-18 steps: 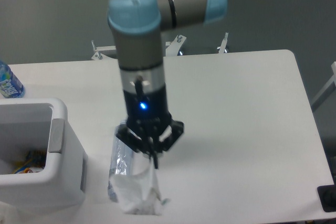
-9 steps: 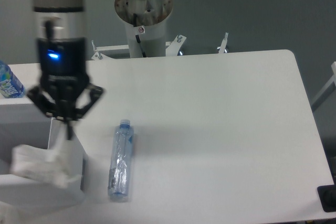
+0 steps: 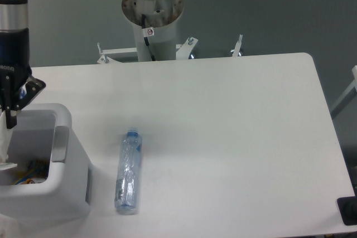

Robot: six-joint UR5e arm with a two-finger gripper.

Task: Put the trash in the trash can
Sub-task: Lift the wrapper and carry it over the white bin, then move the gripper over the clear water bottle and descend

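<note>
My gripper (image 3: pixel 10 120) hangs at the far left edge of the view, above the open top of the white trash can (image 3: pixel 62 120). Its fingers look pressed together, and the crumpled white wad (image 3: pixel 4 149) dangles just below them, partly cut off by the frame edge and dipping into the can's opening. The slim clear bottle (image 3: pixel 128 172) with a blue cap lies on the table to the right of the can, cap pointing away from the camera. It is well apart from the gripper.
Some colourful scraps (image 3: pixel 30 171) lie inside the can. The arm's base column (image 3: pixel 152 15) stands behind the table's far edge, beside metal brackets (image 3: pixel 189 43). A black object (image 3: pixel 348 210) sits at the table's bottom right corner.
The arm has swung further left with the wad. The wad now hangs higher, over the can's opening rather than over its front rim. The bottle has not moved.
</note>
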